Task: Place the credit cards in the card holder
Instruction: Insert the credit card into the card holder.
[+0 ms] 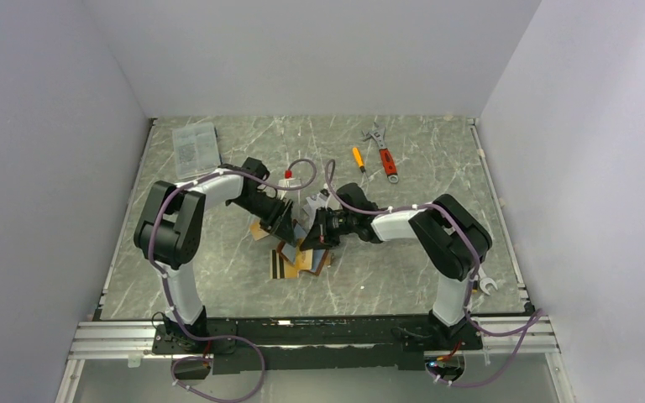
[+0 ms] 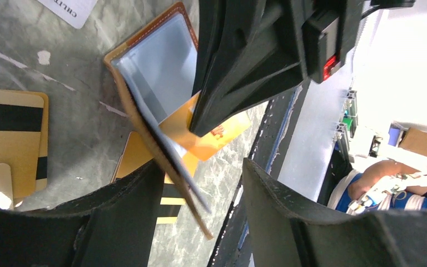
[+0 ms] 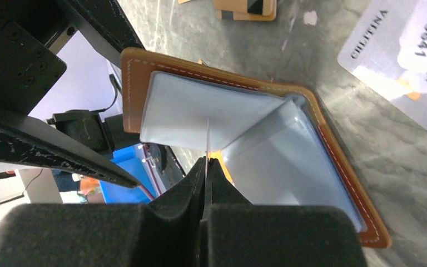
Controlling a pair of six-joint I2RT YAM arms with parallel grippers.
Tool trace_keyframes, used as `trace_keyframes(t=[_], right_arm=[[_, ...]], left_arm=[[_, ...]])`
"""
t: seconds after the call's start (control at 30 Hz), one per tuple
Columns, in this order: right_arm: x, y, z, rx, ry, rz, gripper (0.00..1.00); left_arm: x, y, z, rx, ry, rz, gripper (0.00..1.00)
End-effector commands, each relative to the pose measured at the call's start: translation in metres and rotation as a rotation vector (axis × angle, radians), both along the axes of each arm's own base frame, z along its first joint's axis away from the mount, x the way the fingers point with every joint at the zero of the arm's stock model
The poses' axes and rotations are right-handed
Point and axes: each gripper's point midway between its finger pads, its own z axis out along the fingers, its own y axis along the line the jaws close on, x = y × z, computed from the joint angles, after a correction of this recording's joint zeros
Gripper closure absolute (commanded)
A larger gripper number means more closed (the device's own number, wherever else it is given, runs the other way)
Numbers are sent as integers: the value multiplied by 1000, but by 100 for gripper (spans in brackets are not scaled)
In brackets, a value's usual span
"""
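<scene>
R end effector (image 3: 207, 162) pointing leftward, pinching orange card (image 2: 223, 137) — L end effector (image 2: 203, 168) facing it, agape.

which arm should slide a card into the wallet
Right: the right end effector pinches an orange plastic card edge-on at the open tan leather wallet's clear sleeves; the left end effector straddles the wallet, open.
</scene>
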Motion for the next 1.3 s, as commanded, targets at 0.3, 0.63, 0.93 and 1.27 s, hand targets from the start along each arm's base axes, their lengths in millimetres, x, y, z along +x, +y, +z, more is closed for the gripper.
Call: trace_keyframes(t=[0.3, 0.63, 0.93, 1.27], right_arm=[[4, 13, 5, 56, -40, 7, 100], [3, -11, 4, 32, -63, -68, 100], [14, -36, 10, -105, -96, -173, 100], [12, -57, -11, -293, -34, -204, 88]], left_arm=[[13, 1, -17, 58, -22, 28, 56], [21, 3, -26, 125, -16, 62, 91], [8, -29, -5, -35, 134, 63, 99], [0, -34, -25, -38, 209, 81, 98]])
